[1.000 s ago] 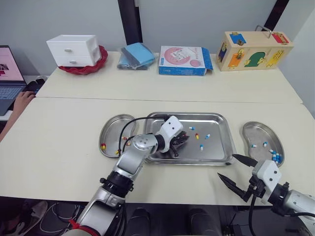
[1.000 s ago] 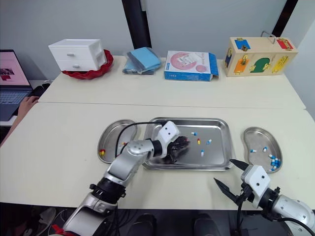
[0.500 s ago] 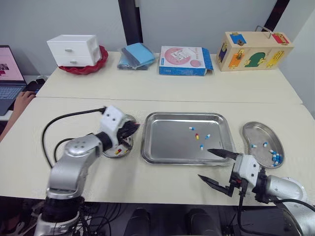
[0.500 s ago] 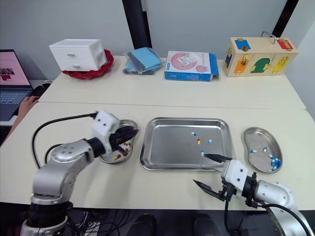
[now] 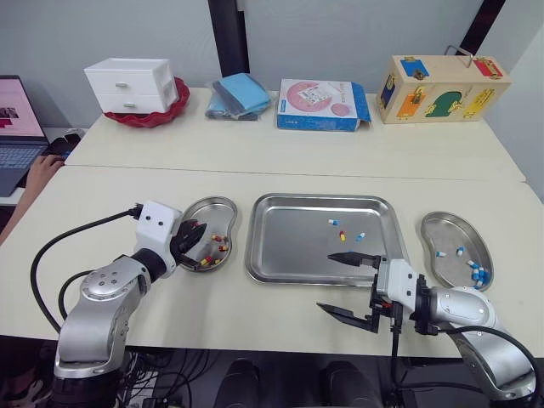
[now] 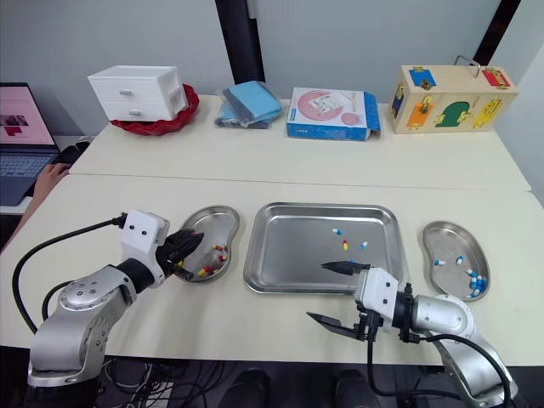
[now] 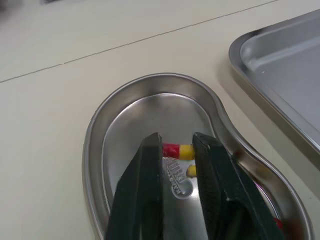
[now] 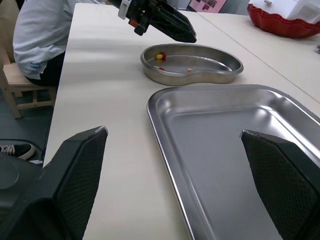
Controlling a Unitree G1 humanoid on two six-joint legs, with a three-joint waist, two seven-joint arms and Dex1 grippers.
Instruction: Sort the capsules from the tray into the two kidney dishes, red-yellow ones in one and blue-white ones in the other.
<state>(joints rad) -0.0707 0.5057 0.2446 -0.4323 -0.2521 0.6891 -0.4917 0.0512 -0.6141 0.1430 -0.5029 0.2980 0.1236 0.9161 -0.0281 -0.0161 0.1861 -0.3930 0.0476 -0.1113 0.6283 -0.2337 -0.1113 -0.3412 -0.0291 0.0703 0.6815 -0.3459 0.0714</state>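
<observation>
Counting four small capsules loose on the floor of the rectangular stainless-steel tray [image 5: 285, 246], toward its far right: a blue-white capsule [image 5: 331, 223], a red-yellow capsule [image 5: 342, 235] just nearer, a second blue-white capsule [image 5: 359, 236] beside that, and a third blue-white one nearer still, hidden behind the right pincer's upper jaw, none touching. Expect each to be featherlight, smooth-shelled and rounded, so apt to roll or squirt sideways on the slick metal, and probably thin enough to dent under a hard squeeze. Best to pinch across the middle of the barrel, tips set down either side, closing gently. Flanking the tray on the cream tabletop [image 5: 127, 195]: a left kidney-shaped steel dish [image 5: 217, 214] holding red-yellow ones, and a right kidney-shaped steel dish [image 5: 442, 228] holding blue-white ones. Right pincer [image 5: 325, 281] gaping wide and empty, hovering at the tray's near edge, short of the capsules. Left pincer [image 5: 198, 240] poised low over the left dish; cannot tell whether gripping the dish-side red-and-yellow capsule [image 7: 177, 150] seen at its tip or merely above it.
</observation>
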